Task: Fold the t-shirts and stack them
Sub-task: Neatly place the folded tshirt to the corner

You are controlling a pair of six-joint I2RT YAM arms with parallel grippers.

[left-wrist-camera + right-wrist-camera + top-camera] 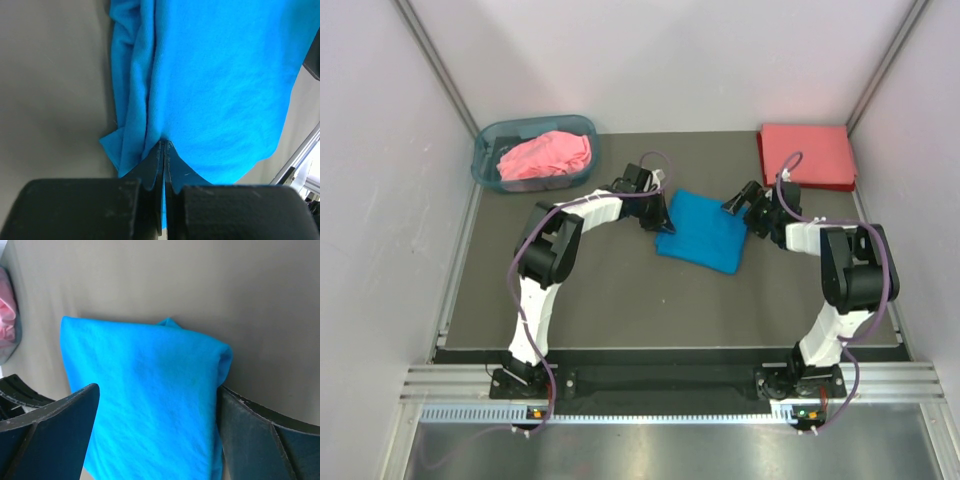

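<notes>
At the far left corner of the table, the pink t-shirt point(546, 155) lies crumpled in the translucent basket point(486, 165), not yet folded. Moving right, the left gripper point(163, 150) is clenched on the near edge of the blue t-shirt point(703, 232), with a pinch of cloth caught between its closed jaws. The blue shirt lies mid-table as a compact, roughly square fold, though its layers bunch along one side in the left wrist view. The right gripper point(155, 395) straddles the shirt's opposite edge with its jaws spread wide, the cloth between them but not pinched. At the far right corner the coral-red t-shirt point(807, 155) lies flat and neatly folded, apparently finished and starting the stack. By this showing, one shirt is done, the blue one is nearly folded and has to be carried onto the coral-red one, and the pink one remains wholly undone. The table point(620, 290) is a dark grey matte mat, closed in by plain pale walls point(380, 200) on three sides.
</notes>
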